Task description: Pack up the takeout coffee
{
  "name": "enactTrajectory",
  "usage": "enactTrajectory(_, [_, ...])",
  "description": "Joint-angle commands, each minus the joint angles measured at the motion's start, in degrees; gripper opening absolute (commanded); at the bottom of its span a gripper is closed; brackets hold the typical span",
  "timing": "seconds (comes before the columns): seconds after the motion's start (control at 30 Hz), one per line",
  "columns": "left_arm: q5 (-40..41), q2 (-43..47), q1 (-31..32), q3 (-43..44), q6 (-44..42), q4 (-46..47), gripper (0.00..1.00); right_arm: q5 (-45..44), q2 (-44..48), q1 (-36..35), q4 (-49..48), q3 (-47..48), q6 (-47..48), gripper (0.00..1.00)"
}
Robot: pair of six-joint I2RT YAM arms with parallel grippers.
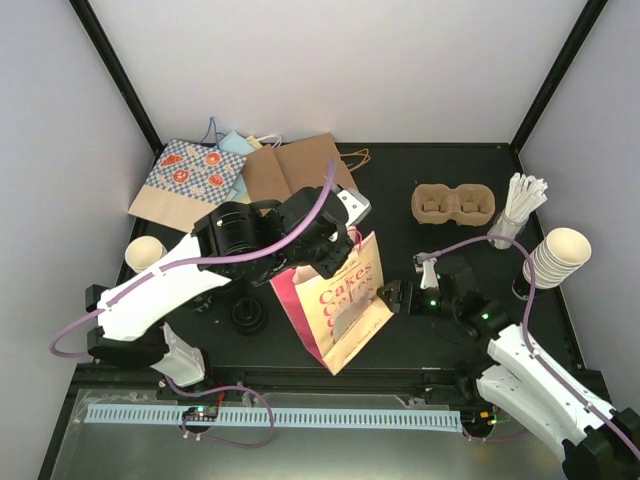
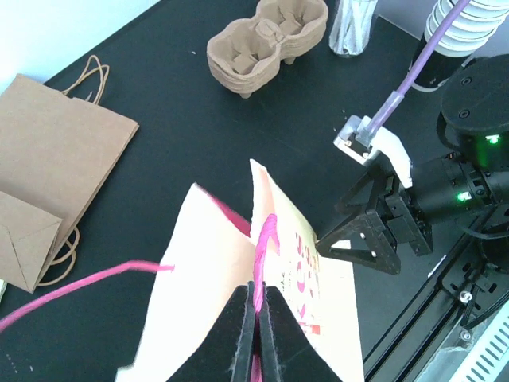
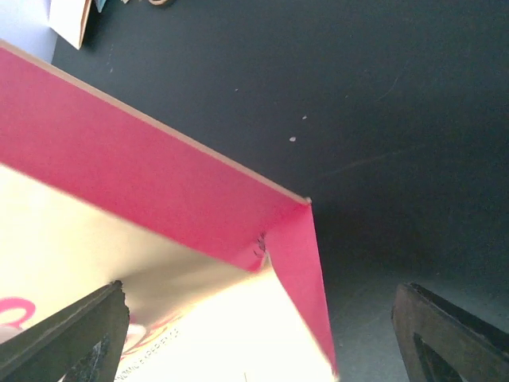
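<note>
A cream and pink paper bag (image 1: 338,305) printed "Cakes" stands open at the table's middle. My left gripper (image 1: 336,262) is shut on its pink cord handle (image 2: 267,239) and holds the bag's top up; the wrist view shows the jaws (image 2: 256,312) pinched on the cord. My right gripper (image 1: 394,297) is open at the bag's right edge, its fingers (image 3: 87,334) spread to either side of the bag's pink corner (image 3: 286,239), gripping nothing. A round black lid (image 1: 248,317) sits left of the bag; I cannot tell if a cup is under it.
A cardboard two-cup carrier (image 1: 453,203) sits at the back right, next to a glass of stirrers (image 1: 518,205) and a stack of lidless cream cups (image 1: 558,257). One lidless cup (image 1: 145,253) stands at the left. Flat paper bags (image 1: 290,165) lie at the back.
</note>
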State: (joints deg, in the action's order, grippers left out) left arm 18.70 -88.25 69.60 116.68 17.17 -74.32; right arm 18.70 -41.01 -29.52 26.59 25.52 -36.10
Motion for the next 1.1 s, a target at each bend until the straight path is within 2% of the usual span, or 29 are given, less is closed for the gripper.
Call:
enactTrajectory(0.0, [-0.5, 2.0, -0.9, -0.5, -1.7, 1.1, 0.02, 3.9, 1.5, 0.2, -6.1, -2.1, -3.0, 0.91])
enactTrajectory(0.23, [-1.5, 3.5, -1.6, -0.5, -2.3, 1.8, 0.01, 3.0, 5.5, 0.1, -8.0, -4.4, -6.4, 0.85])
enactTrajectory(0.4, [-1.4, 4.2, -1.9, -0.4, -2.8, 2.3, 0.02, 2.7, 6.8, 0.1, -10.0, -6.5, -9.5, 0.62])
enactTrajectory(0.5, [-1.5, 4.6, -2.3, -0.3, -3.0, 2.5, 0.02, 3.1, 5.8, 0.2, -10.8, -7.2, -10.7, 0.55])
enactTrajectory(0.83, [-1.8, 5.3, -2.8, 0.5, -3.8, 3.4, 0.02, 3.9, 3.8, 0.2, -15.6, -9.3, -12.6, 0.49])
enactTrajectory(1.0, [-1.9, 5.8, -3.0, 1.0, -3.6, 3.4, 0.02, 4.7, 2.5, 0.2, -17.3, -9.5, -13.7, 0.37])
enactTrajectory(1.07, [-2.1, 5.9, -3.0, 1.2, -3.6, 3.6, 0.02, 5.0, 2.0, 0.2, -18.1, -9.7, -14.4, 0.36])
